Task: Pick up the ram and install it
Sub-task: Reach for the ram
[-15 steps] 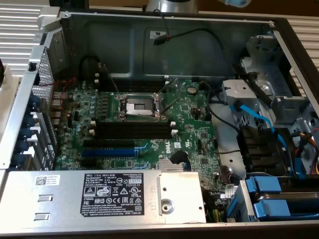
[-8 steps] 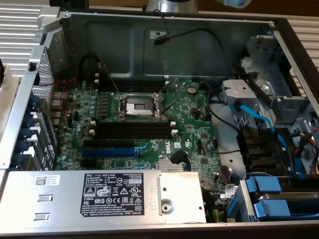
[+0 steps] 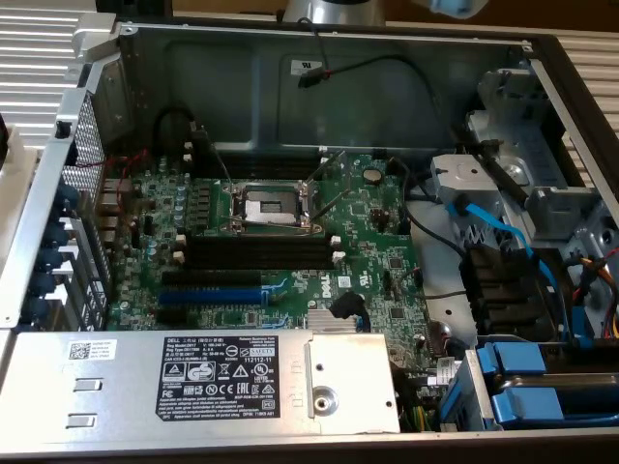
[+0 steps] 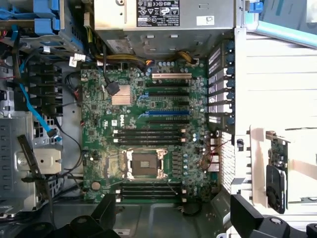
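Exterior view: oblique, close above open case (image 3: 290,77). Wrist view: straight down, wider. Both share motherboard (image 3: 379,253).

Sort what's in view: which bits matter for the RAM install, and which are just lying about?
Job:
- ram, not yet gripped
- black memory slots, empty
- hand, open

Just there:
- power supply
- CPU socket
- blue expansion slot
- blue cable

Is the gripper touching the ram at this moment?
Apart. In the wrist view the ram lies on the white surface at the right, outside the case, and the open gripper is away from it, with a plain gap between them.
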`<act>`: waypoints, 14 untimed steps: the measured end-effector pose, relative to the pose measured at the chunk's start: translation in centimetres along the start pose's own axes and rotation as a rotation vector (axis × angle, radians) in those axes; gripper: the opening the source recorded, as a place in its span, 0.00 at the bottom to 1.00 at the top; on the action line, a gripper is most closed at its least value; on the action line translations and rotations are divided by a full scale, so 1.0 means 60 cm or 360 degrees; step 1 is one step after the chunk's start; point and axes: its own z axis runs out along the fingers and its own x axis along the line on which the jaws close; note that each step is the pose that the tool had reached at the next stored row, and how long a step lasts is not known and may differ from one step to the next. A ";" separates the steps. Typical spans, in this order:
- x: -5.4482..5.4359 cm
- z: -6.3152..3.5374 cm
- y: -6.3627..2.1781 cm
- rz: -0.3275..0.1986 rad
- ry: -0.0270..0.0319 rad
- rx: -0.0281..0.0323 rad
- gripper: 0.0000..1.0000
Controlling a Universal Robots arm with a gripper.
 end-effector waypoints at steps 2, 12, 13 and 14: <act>-0.012 0.000 0.000 0.0000 0.00095 0.00003 0.99; -0.080 -0.007 0.003 0.0000 0.00192 0.00013 0.99; -0.087 -0.008 0.003 0.0000 0.00191 0.00012 0.99; -0.094 -0.009 0.002 0.0000 0.00192 0.00014 0.99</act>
